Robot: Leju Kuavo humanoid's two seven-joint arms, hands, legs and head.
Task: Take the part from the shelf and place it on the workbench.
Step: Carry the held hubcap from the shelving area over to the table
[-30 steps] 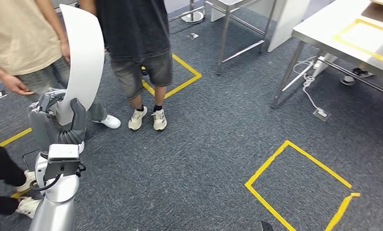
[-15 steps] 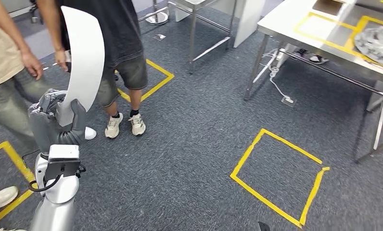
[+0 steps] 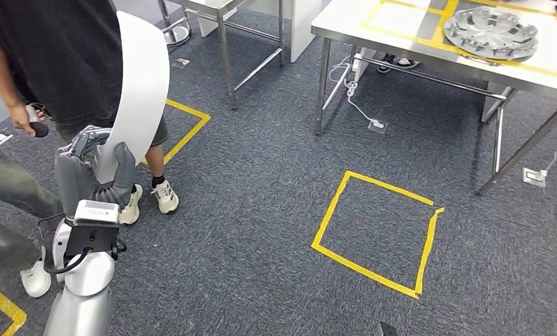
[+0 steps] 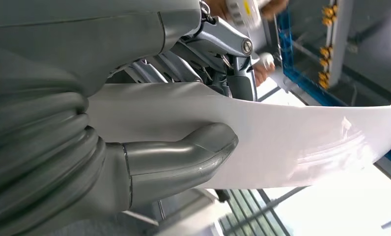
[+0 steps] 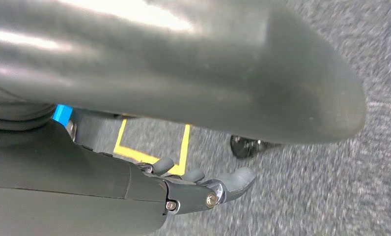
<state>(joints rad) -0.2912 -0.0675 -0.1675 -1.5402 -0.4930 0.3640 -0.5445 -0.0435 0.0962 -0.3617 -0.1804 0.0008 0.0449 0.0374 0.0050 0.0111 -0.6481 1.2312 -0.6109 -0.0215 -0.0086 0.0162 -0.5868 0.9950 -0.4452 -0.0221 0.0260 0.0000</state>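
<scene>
A long white curved part (image 3: 139, 91) stands upright at the left of the head view, and my left hand (image 3: 97, 168) grips its lower end. In the left wrist view the thick grey thumb (image 4: 183, 157) presses on the white part (image 4: 282, 142) and the fingers clamp its other side. The steel workbench (image 3: 346, 24), marked with yellow tape, stands at the far right with a silver wheel cover (image 3: 491, 31) on it. My right hand (image 5: 208, 189) hangs above the carpet, fingers loosely apart and holding nothing.
A person in a dark shirt (image 3: 59, 56) stands close behind the part, and a second person's leg (image 3: 10, 203) is at the left edge. A yellow taped square (image 3: 374, 231) marks the carpet ahead. Cables (image 3: 363, 112) lie under the workbench. Another steel table (image 3: 223, 42) stands further back.
The whole view has swung to the right, bringing the workbench and wheel cover further into the picture and nearer. The left hand still holds the white part upright.
</scene>
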